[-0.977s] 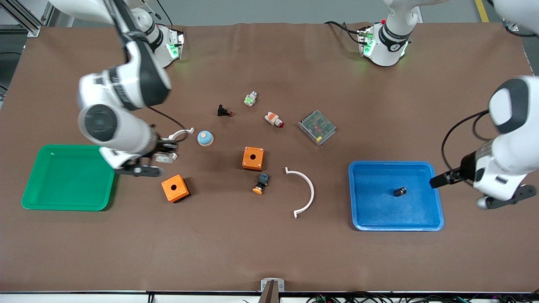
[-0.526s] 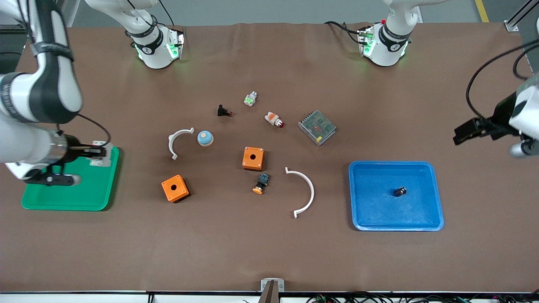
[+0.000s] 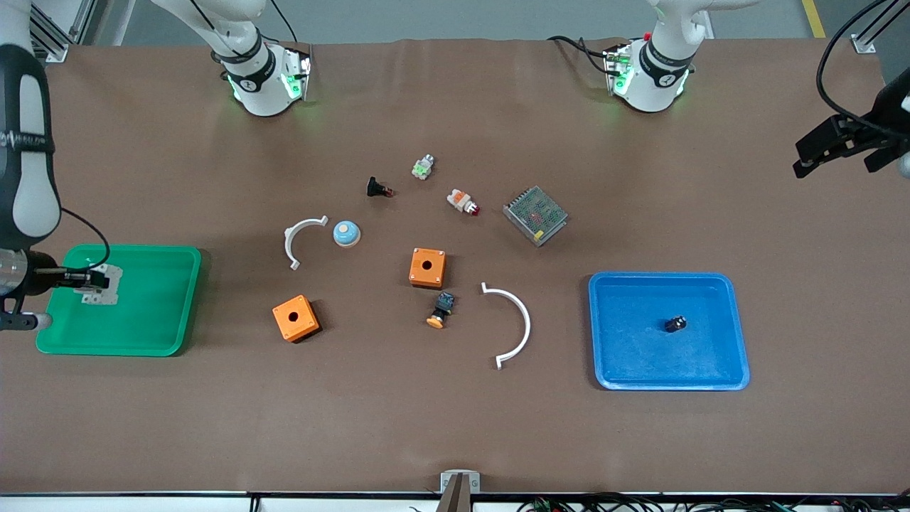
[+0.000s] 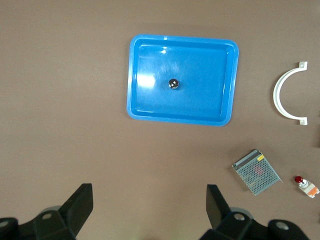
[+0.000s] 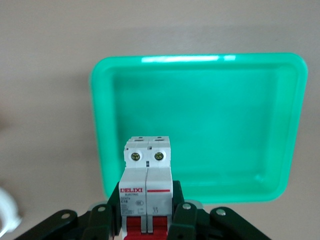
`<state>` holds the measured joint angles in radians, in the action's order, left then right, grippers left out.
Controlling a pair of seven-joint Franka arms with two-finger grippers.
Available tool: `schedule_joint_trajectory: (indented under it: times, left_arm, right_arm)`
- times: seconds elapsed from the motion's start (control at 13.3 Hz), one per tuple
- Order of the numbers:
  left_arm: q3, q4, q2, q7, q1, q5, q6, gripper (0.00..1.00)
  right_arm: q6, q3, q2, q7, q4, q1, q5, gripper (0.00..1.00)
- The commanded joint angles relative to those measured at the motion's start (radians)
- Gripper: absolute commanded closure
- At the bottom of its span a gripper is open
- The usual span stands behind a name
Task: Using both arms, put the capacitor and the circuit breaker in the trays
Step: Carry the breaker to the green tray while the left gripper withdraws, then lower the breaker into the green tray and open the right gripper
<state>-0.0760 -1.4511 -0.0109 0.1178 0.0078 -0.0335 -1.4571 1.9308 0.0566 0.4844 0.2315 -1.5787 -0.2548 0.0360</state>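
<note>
My right gripper (image 3: 91,279) pinches the circuit breaker (image 5: 148,186) over the green tray (image 3: 153,302); my left gripper (image 4: 148,212), spread wide, waits above bare table; the capacitor (image 3: 675,324) lies in the blue tray (image 3: 718,366).

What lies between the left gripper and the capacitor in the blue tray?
Only bare brown table and blue tray floor between the open left gripper and the tiny black capacitor, per the left wrist view.

The circuit breaker (image 5: 147,187) was white-grey with red toggles, the capacitor (image 3: 675,324) black, its tray (image 3: 736,334) blue, the other tray (image 3: 163,313) green, the counter (image 3: 455,427) brown.
</note>
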Motion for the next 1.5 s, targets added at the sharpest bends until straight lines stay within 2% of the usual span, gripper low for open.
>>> schedule_joint_trajectory:
  times: [0.0, 0.3, 0.53, 0.75, 1.28, 1.35, 1.43]
  left_arm:
    - [0.008, -0.04, -0.023, -0.014, -0.011, -0.006, -0.002, 0.0]
    - [0.007, -0.034, -0.008, -0.01, -0.015, -0.006, -0.002, 0.0]
    - [0.007, -0.029, 0.005, -0.012, -0.015, -0.017, -0.002, 0.0]
    - [0.007, -0.023, 0.006, -0.006, -0.014, -0.017, -0.002, 0.0]
    - [0.007, -0.023, 0.014, -0.004, -0.011, -0.003, -0.002, 0.0]
    - [0.007, -0.023, 0.014, -0.009, -0.011, -0.002, -0.002, 0.0]
    - [0.007, -0.025, 0.012, -0.007, -0.011, -0.002, -0.002, 0.0]
  right_arm:
    - [0.068, -0.023, 0.078, 0.049, 0.022, -0.047, 0.025, 0.79]
    - [0.155, -0.023, 0.158, 0.14, 0.02, -0.098, 0.025, 0.79]
    - [0.158, -0.023, 0.166, 0.14, 0.003, -0.106, 0.025, 0.79]
    - [0.236, -0.023, 0.166, 0.135, -0.041, -0.112, 0.024, 0.78]
    - [0.301, -0.024, 0.18, 0.123, -0.053, -0.118, -0.005, 0.75]
    - [0.304, -0.024, 0.18, 0.124, -0.06, -0.12, -0.005, 0.66]
    - [0.304, -0.024, 0.18, 0.124, -0.06, -0.118, -0.005, 0.46]
